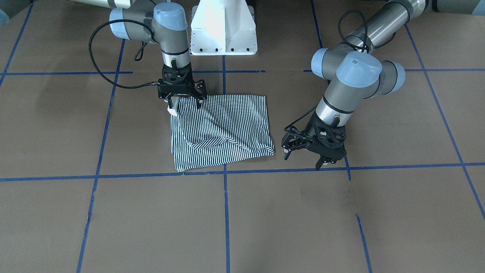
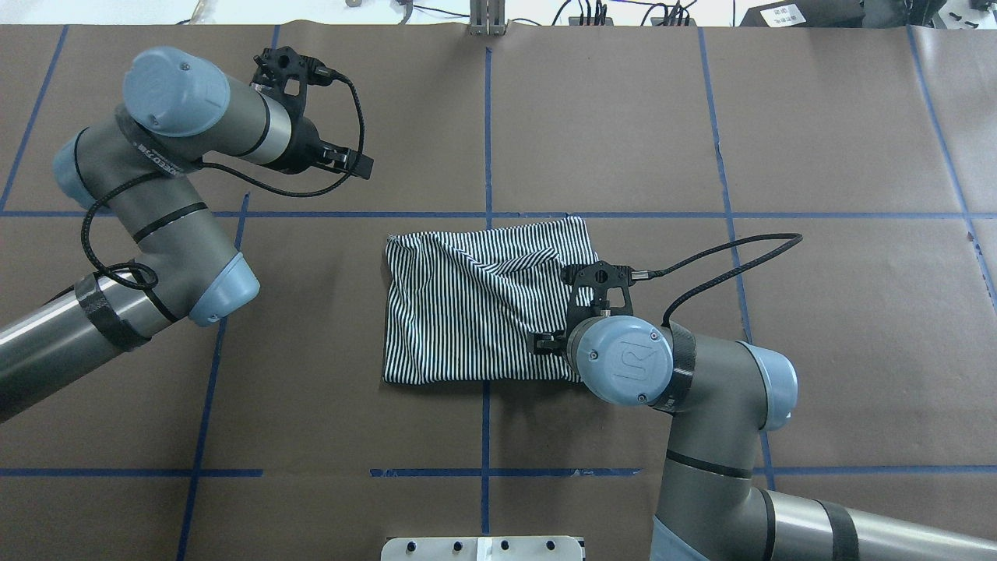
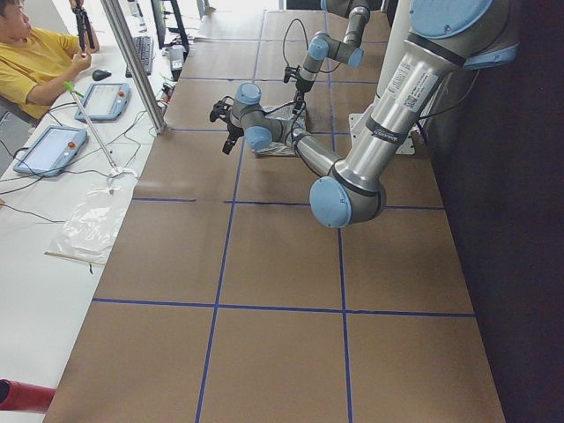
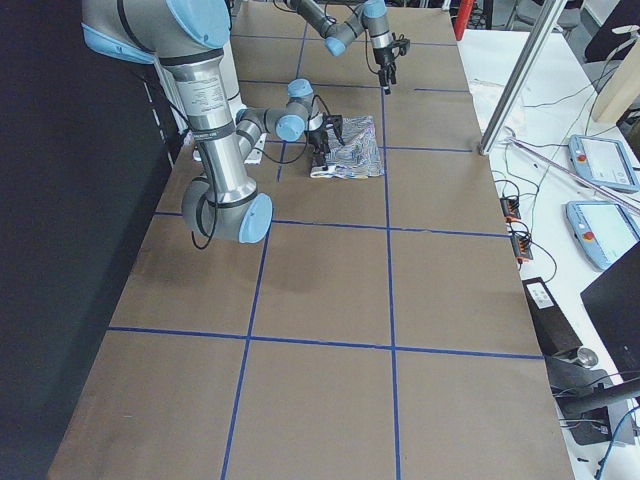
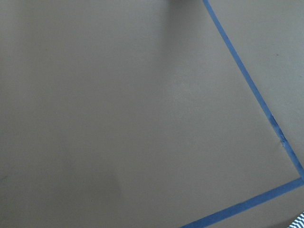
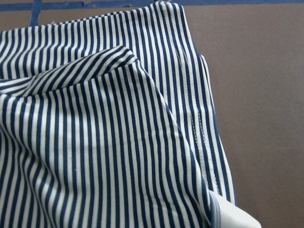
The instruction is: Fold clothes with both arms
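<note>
**Striped shirt on the bench, with both hands of the robot.**

**Shirt.** It lies near the middle of the bench as a roughly rectangular folded packet. It sits just in front of the white base, within the grid of blue tape. Its long axis runs across the bench, from the robot's right to its left. The stripes run mostly from the robot's side toward the far side. No collar shows, so which end is the neck cannot be told. A raised crease crosses the top layer on a slant, from the corner at the right hand toward the far left corner.

**Right hand.** It points straight down at the shirt's near right corner. Its fingers stand apart. One is over the cloth, and the other is at the shirt's right edge. Whether either presses on the cloth cannot be told. The right wrist view looks down on this corner and shows wrinkled stripes and a double-stitched hem along the edge. Bare bench lies beyond the hem.

**Left hand.** It is tilted, with its fingers spread and nothing between them. It is just beside the shirt's far left corner and apart from the cloth. The left wrist view shows bare bench and a taped corner, with only a sliver of stripes at its lower right edge.
</note>
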Tool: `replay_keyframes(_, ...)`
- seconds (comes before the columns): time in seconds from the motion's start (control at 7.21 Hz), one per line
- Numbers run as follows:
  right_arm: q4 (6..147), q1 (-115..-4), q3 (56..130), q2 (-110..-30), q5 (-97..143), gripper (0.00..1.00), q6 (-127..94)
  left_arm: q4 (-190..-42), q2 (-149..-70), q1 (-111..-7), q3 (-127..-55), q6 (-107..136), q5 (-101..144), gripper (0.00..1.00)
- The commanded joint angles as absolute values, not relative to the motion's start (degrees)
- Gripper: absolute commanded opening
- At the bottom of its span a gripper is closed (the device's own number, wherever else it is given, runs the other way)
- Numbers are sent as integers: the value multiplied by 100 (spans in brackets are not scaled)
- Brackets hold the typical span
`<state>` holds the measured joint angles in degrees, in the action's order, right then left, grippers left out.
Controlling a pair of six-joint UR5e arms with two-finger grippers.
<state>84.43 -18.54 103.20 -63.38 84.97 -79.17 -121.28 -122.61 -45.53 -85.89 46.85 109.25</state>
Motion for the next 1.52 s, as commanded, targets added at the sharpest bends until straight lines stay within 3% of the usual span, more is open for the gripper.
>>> replay_keyframes(0.0,8429,-1828,10239,-6293,8438,100,-7919,-12138,-12261,-4553,-8587,4685,10925,100)
replay_keyframes(0.28,8429,-1933,10353,-6241,8472,100,-7867,-12138,-12261,-4544,-8587,4685,10925,100)
replay_keyframes(0.55,8900,-2868,10729,-6153,9493,100,-7238,-12112,-12243,-4561,-8770,4685,10925,100)
replay_keyframes(0.83,9612,-4142,11090,-6187,10541,100,-5740,-11370,-11744,-4857,-9672,4545,11352,100)
replay_keyframes(1.11,9633,-5390,11380,-6982,11606,100,-4077,-10323,-10955,-5620,-10736,2744,11399,100)
replay_keyframes(1.39,9580,-6874,11365,-8317,12336,100,-1429,-10222,-10006,-6866,-10864,504,11679,100)
